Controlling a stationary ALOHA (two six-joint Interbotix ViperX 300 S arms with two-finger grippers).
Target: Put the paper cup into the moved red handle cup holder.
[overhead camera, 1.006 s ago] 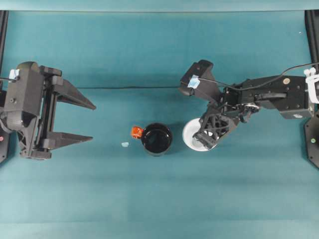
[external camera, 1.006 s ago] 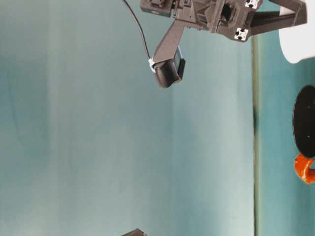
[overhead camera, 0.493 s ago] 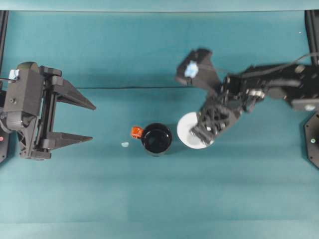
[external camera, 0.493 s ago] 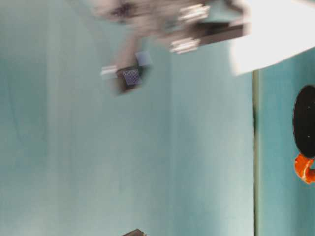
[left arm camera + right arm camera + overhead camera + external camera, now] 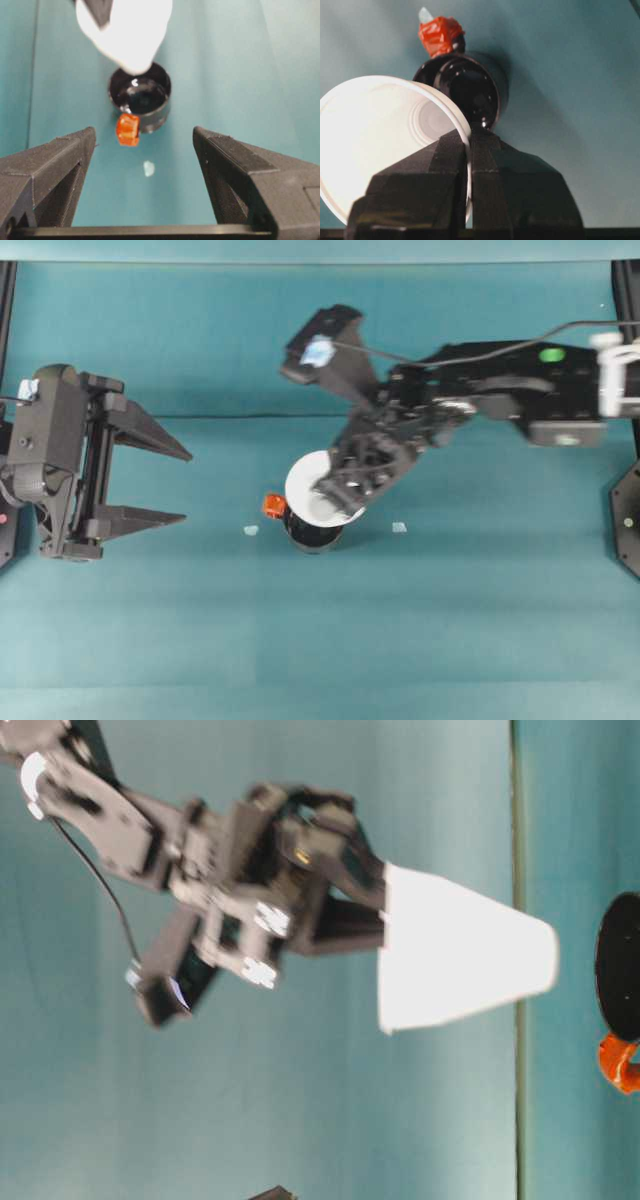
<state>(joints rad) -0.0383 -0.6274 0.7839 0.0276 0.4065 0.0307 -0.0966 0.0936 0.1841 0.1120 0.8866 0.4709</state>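
Paper cup [image 5: 318, 490] held aloft above red handle cup holder [image 5: 312, 530], rim pinched by closed right claw [image 5: 340, 502]. Holder upright on teal desk [image 5: 450, 620]. Left claw [image 5: 160, 482] spread wide, well apart, gripping nothing.

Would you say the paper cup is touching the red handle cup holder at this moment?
Apart. In the table-level view the paper cup, pinched at its rim by the right gripper, hangs in the air with teal background showing between its base and the red handle cup holder.
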